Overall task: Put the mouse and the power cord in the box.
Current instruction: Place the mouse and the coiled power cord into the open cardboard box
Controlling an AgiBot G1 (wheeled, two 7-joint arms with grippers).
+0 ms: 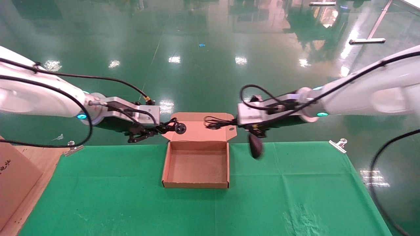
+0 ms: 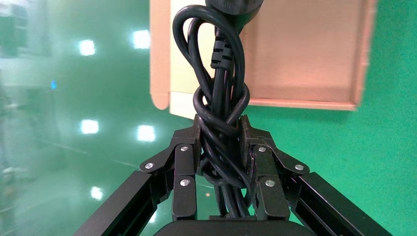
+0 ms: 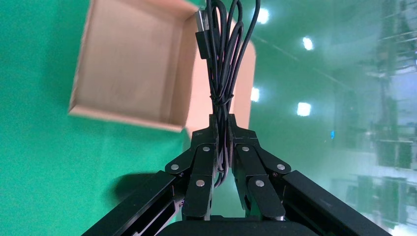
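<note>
shallow square brown cardboard box (image 1: 196, 165) sitting open on the green cloth-covered table (image 1: 295, 196), lid folded back flat toward the far edge, tray bare inside. left gripper (image 1: 148, 132) raised in the air just off the box's far left corner, fingers (image 2: 186, 162) clamped on the coiled thick black power cord (image 2: 220, 105); coil bundled and pinched between the pads, its loops and chunky rounded plug (image 1: 180, 128) sticking out past the fingertips and hanging over the left edge of the open lid. right gripper (image 1: 241, 122) raised just off the box's far right corner, fingers (image 3: 204, 164) pressed together on the thin black cable (image 3: 221, 64) of the mouse; looped, tied bundle of that cable with its flat usb plug reaching out past the fingertips over the right side of the lid. small black wired computer mouse (image 1: 255, 146) dangling below the right gripper on its cable, clear of the cloth, beside the box's far right corner and outside the tray, somewhat blurred. both grippers pointing inward toward each other across the lid, well apart, with the box between them. metal clips (image 1: 338, 144) pinning the cloth at the table's far corners. edge of a larger brown carton (image 1: 13, 177) at the near left, on bare wood beside the cloth. glossy green floor (image 1: 210, 49) beyond the table.
</note>
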